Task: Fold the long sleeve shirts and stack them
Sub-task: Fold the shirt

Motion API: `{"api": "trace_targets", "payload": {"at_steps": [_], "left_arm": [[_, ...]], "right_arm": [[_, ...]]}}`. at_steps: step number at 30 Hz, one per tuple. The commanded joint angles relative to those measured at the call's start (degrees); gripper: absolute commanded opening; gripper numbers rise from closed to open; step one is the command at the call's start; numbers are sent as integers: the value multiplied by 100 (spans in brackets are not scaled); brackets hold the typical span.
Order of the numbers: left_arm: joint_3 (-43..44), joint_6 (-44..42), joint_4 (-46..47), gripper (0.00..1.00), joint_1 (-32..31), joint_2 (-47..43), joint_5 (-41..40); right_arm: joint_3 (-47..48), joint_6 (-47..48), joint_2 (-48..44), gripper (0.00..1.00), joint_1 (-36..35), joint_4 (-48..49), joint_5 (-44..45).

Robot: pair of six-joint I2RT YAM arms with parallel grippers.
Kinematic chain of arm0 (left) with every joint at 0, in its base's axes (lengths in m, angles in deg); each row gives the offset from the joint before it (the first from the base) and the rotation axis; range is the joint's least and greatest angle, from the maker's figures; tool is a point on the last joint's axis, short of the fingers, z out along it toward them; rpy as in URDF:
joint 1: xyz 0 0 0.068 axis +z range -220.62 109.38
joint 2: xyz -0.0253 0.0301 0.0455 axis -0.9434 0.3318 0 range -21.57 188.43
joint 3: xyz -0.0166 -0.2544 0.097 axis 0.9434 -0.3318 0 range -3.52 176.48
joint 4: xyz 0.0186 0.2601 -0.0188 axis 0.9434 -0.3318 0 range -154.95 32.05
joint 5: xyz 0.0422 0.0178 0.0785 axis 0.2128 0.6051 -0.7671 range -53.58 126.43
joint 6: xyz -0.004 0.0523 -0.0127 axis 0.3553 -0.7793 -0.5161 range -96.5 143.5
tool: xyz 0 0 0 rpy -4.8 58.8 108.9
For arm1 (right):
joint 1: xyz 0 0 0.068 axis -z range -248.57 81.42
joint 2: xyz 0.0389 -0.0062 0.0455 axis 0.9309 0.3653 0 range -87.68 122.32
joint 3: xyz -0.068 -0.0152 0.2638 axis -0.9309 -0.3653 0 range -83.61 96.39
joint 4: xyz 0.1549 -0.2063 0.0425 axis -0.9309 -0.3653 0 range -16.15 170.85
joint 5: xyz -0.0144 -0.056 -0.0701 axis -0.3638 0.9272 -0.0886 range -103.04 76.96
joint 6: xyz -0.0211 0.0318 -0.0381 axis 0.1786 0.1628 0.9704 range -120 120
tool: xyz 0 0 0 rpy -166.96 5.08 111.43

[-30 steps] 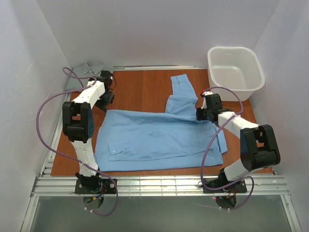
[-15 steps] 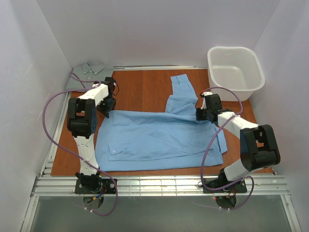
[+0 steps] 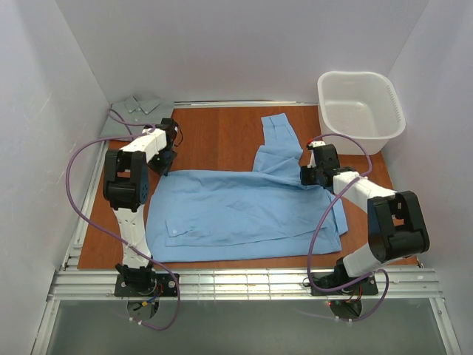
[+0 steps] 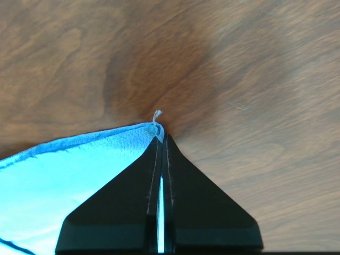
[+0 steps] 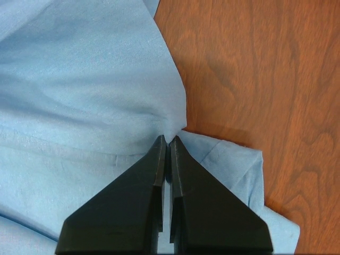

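Observation:
A light sky-blue long sleeve shirt (image 3: 244, 211) lies spread on the wooden table, one sleeve (image 3: 279, 139) reaching toward the back. My left gripper (image 3: 166, 168) is shut on the shirt's far-left corner; in the left wrist view the cloth corner (image 4: 155, 125) sticks out past the fingertips (image 4: 162, 139). My right gripper (image 3: 304, 177) is shut on the shirt at its far-right edge by the sleeve's base; in the right wrist view the blue cloth (image 5: 79, 95) bunches into the closed tips (image 5: 167, 140). A grey-green shirt (image 3: 133, 109) lies folded at the back left corner.
A white plastic basket (image 3: 360, 109) stands at the back right. Bare wood (image 3: 211, 137) shows behind the shirt. White walls close in the table on three sides, and a metal rail (image 3: 244, 281) runs along the near edge.
My left gripper moved down onto the shirt's far-left corner and shut on it. The right gripper stayed shut on the cloth in the same place.

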Motion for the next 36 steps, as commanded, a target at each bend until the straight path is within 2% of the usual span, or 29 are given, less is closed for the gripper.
{"api": "trace_targets", "payload": {"at_steps": [1, 10, 19, 26, 36], "left_arm": [[-155, -185, -145, 0, 30, -297, -374], [-998, -432, 294, 0, 30, -1632, -331], [-2659, -660, 927, 0, 30, -2977, 91], [-3933, -546, 1208, 0, 30, -4172, 434], [-4884, -353, 1340, 0, 30, -4630, 812]], "right_arm": [[243, 16, -293, 1, -24, 20, 201], [208, -239, -776, 1, 55, -85, 263], [-398, -678, -1242, 1, 151, -94, 70], [-881, -1407, -1506, 1, 231, -129, 43], [-1357, -1997, -1603, 3, 363, -260, -19]]}}
